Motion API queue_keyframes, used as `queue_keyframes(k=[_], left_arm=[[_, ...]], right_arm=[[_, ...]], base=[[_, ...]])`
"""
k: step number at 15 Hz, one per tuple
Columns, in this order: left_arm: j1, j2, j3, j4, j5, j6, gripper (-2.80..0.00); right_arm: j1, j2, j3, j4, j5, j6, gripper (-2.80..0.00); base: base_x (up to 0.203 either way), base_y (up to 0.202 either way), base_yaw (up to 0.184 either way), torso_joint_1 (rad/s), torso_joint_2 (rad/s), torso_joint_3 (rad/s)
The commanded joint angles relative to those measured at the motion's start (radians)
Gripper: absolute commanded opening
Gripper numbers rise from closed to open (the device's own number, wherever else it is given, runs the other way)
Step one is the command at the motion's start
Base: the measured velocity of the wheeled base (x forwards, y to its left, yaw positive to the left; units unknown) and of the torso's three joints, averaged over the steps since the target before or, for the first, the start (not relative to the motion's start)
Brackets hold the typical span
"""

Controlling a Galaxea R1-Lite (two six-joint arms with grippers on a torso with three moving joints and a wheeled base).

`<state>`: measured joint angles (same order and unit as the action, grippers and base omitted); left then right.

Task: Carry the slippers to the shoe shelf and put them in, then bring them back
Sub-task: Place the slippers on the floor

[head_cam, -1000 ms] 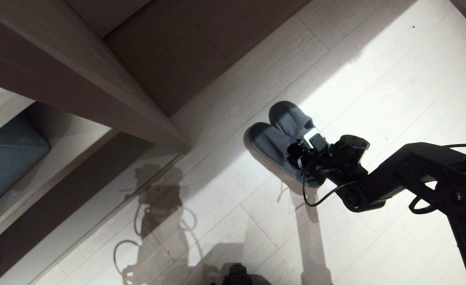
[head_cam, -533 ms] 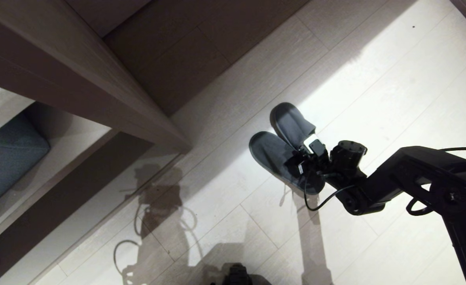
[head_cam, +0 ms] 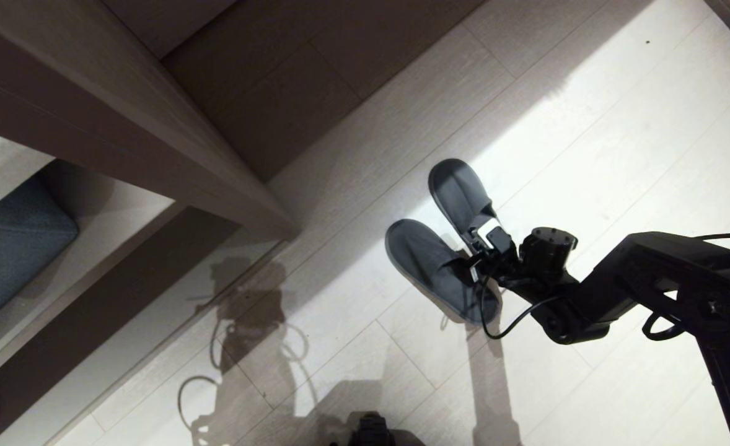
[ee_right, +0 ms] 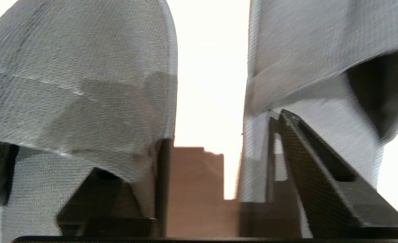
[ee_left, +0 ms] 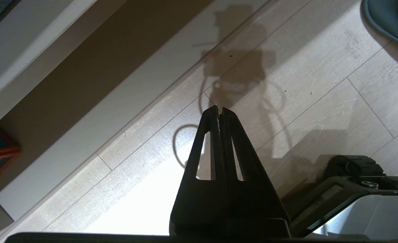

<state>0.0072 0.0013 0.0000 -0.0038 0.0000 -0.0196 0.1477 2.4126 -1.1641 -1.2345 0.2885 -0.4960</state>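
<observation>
Black left gripper (ee_left: pixel 219 111): my idle one, fingers pressed together on nothing, hanging over the pale floor (head_cam: pixel 352 347) close to my base.

Right gripper (head_cam: pixel 478 253): reached out low over the sunlit boards, at the heel ends of the slippers (head_cam: pixel 452 235). A second ago its fingers were pinched together on both inner edges; now they stand spread, one finger (ee_right: pixel 320 175) tucked into the opening of each slipper, no longer clamping either.

Slippers, change: a second ago they lay bunched side by side with their toes touching. Now they have fallen apart into a V, toes pointing away from me, with bright floor showing between them in the right wrist view.

Slippers, place: both flat on the floor, soles down, out in the light and well apart from any furniture.

Taupe furniture (head_cam: pixel 154 136): farther off to my left, a long wood-grain edge with a shaded recess beneath; I cannot tell from here whether this is the shoe shelf.

Meaning for the task: I judge this a set-down, the pair released onto the floor. My fingers are not yet clear of the fabric bands, so pulling straight back looks wise, lest I drag a slipper along.
</observation>
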Motion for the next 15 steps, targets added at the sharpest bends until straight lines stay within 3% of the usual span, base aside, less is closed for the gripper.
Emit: queue_keyframes(k=[1,6,11,15], left_arm=[[0.000,0.000,0.000,-0.001,0.000,0.000,-2.80],[0.000,0.000,0.000,-0.001,0.000,0.000,-2.80],[0.000,0.000,0.000,-0.001,0.000,0.000,-2.80],[0.000,0.000,0.000,-0.001,0.000,0.000,-2.80]], right_arm=[[-0.005,-0.031,0.063,-0.008,0.003,-0.010,0.00],[-0.029,-0.085,0.198,0.046,-0.013,-0.049,0.00],[-0.069,-0.085,0.068,0.027,-0.221,-0.016,0.00],[-0.074,-0.145,0.114,0.127,-0.193,-0.007,0.00]], base=[[0.000,0.000,0.000,0.000,0.00,0.000],[0.000,0.000,0.000,0.000,0.00,0.000],[0.000,0.000,0.000,0.000,0.00,0.000],[0.000,0.000,0.000,0.000,0.00,0.000]])
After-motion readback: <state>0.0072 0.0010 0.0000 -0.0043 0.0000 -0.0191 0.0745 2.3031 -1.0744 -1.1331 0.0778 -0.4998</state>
